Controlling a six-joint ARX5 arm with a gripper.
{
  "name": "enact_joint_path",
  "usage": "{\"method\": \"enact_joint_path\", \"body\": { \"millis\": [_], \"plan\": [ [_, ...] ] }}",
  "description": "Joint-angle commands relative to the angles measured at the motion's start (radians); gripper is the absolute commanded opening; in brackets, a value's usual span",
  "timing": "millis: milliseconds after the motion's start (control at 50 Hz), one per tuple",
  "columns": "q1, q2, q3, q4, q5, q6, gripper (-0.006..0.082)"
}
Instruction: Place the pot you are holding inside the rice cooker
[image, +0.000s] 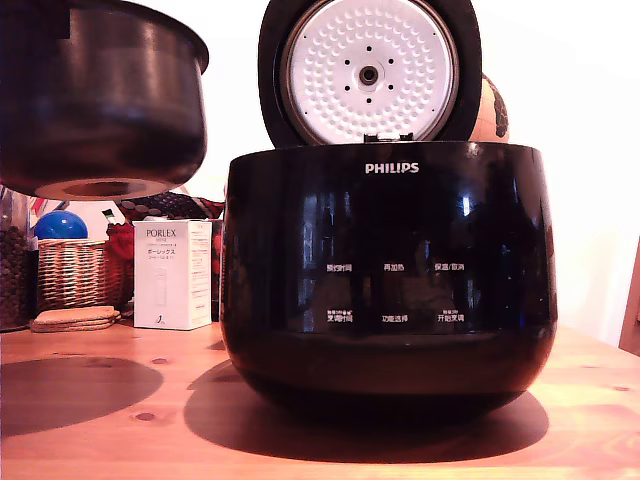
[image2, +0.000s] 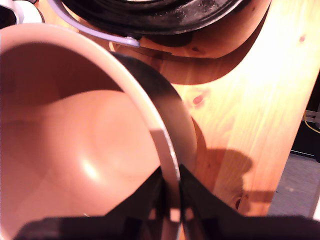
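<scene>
I am working in a home kitchen corner: knotty pine wooden tabletop (image: 90, 440), glossy black Philips rice cooker (image: 390, 280), woven wicker basket (image: 72, 272), white Porlex carton (image: 172, 274), stacked cork coasters (image: 74, 319).

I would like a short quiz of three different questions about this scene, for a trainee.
1. True or false: the pot already sits inside the rice cooker.
2. Choose one. The cooker's lid is: A) shut, B) open and upright, C) lying on the table.
3. Short answer: which part of the pot does the gripper pinch?

Key
1. False. It hangs in the air at the exterior view's left, beside the cooker and clear of the table.
2. B.
3. The rim, with one finger inside the pot and one outside.
</scene>
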Motion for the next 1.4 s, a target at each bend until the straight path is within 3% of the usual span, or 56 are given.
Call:
{"method": "enact_joint_path", "body": {
  "millis": [0,620,1380],
  "plan": [
    [-0.003,-0.016,0.021,0.023,-0.025,-0.003,-0.0021],
    [-0.04,-0.016,0.034,0.124,-0.019,-0.003,-0.0021],
    [-0.223,0.006,0.043,0.41,0.158,-0.033,-0.0022]
  ]
}}
